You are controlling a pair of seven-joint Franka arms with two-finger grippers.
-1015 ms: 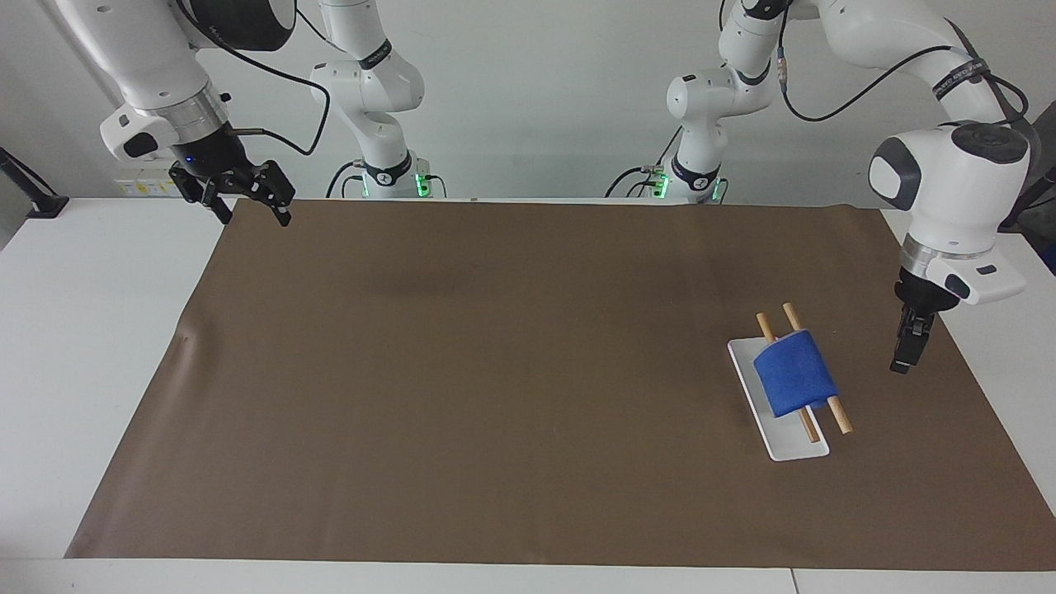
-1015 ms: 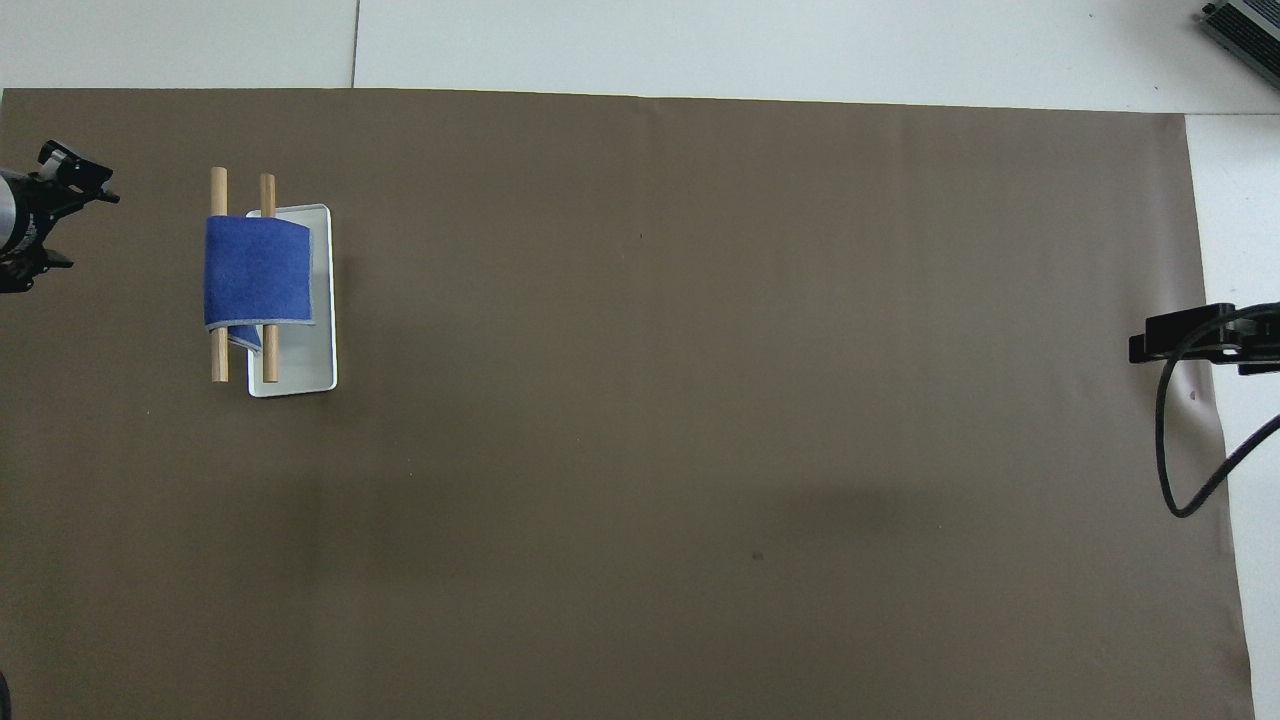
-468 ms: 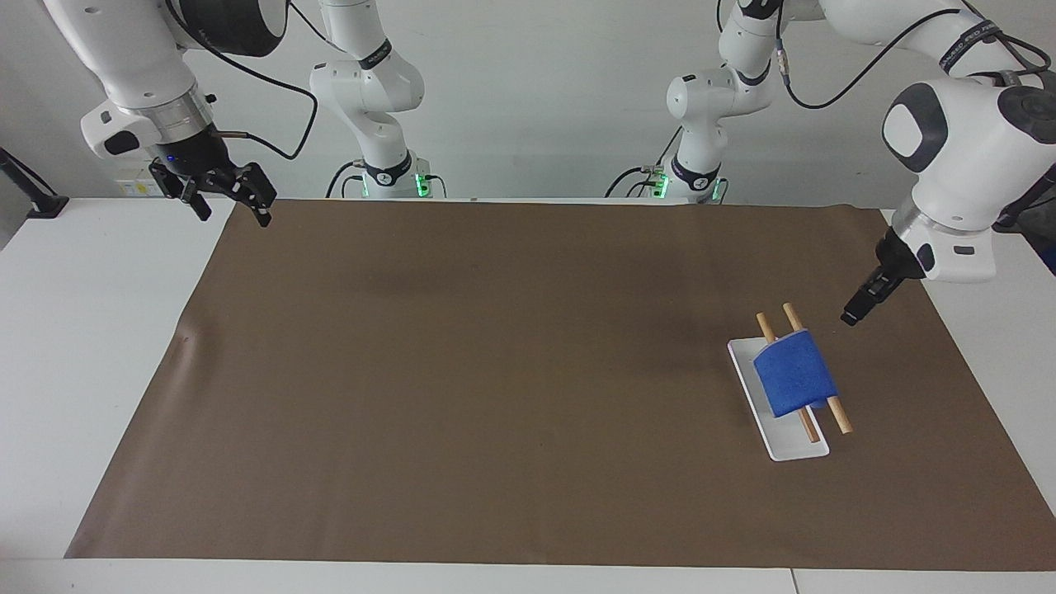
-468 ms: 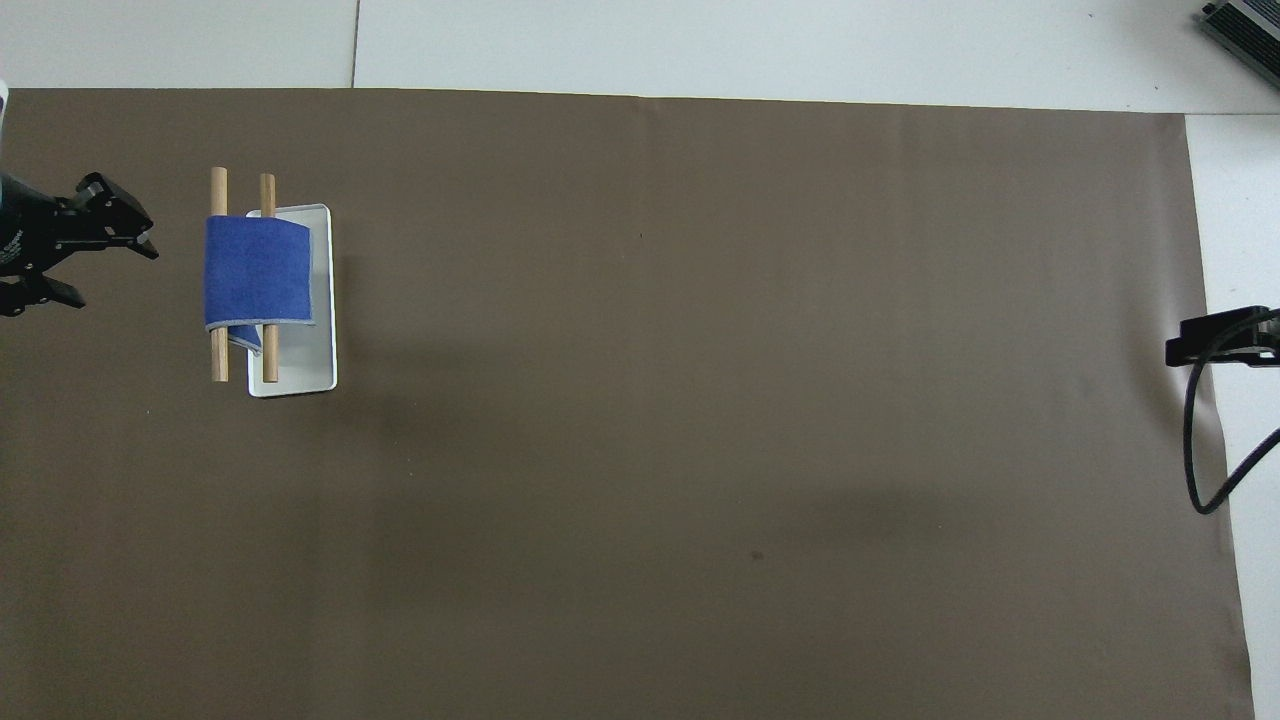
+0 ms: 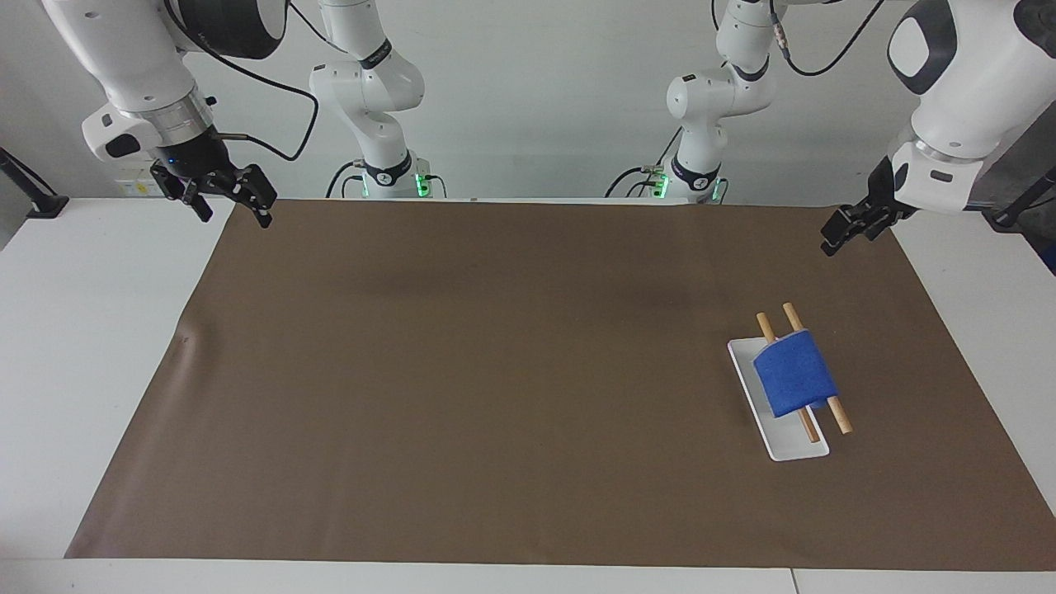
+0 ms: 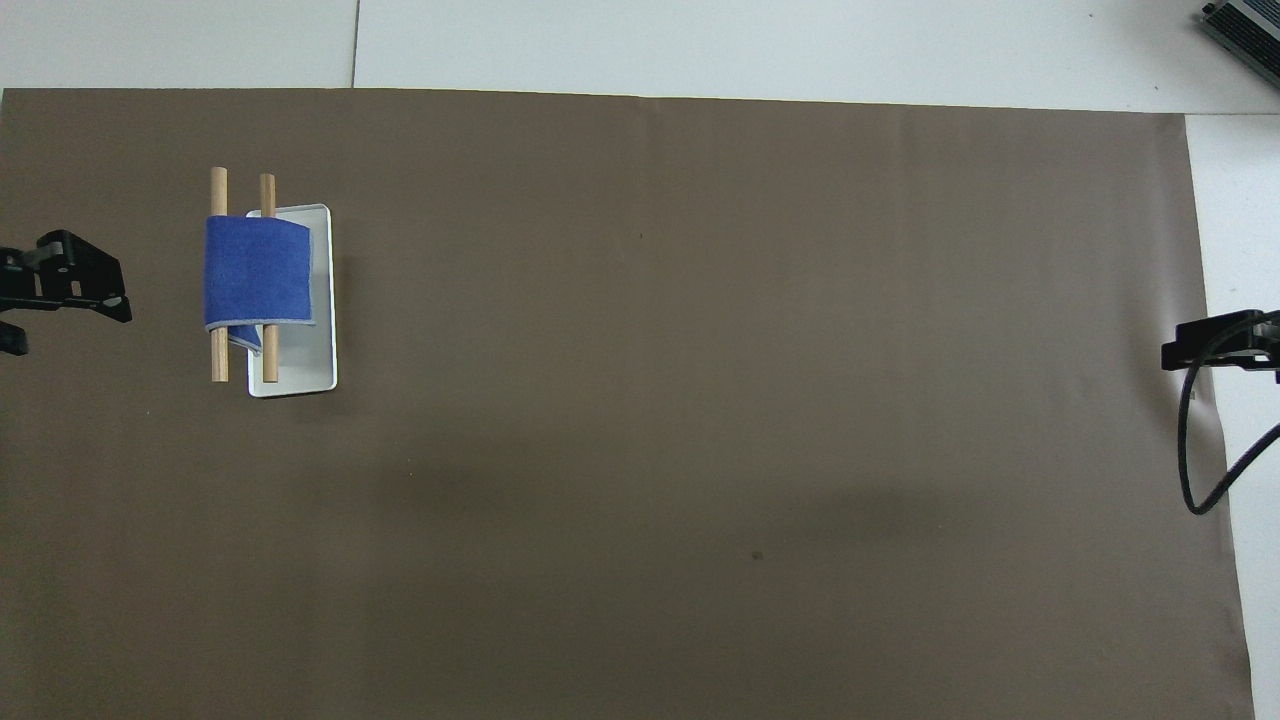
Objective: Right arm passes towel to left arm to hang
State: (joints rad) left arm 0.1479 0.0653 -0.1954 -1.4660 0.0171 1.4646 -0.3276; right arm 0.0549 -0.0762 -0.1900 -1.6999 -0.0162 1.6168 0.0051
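Note:
The blue towel (image 5: 794, 375) hangs draped over two wooden rods (image 5: 840, 421) of a small rack with a white base (image 5: 792, 445), toward the left arm's end of the table. It also shows in the overhead view (image 6: 258, 270). My left gripper (image 5: 835, 235) is up in the air over the mat's edge, apart from the rack, open and empty; it shows in the overhead view (image 6: 65, 325) as well. My right gripper (image 5: 233, 210) is open and empty over the mat's corner at the right arm's end; only part of it shows in the overhead view (image 6: 1215, 350).
A brown mat (image 5: 495, 371) covers most of the white table. The right arm's thin black cable (image 6: 1200, 480) hangs in a loop over the mat's edge. A grey device (image 6: 1245, 25) lies at the table's corner farthest from the robots.
My left gripper has risen and moved along the mat's edge, toward the robots. The right gripper has shifted slightly outward and then held. The towel has not moved.

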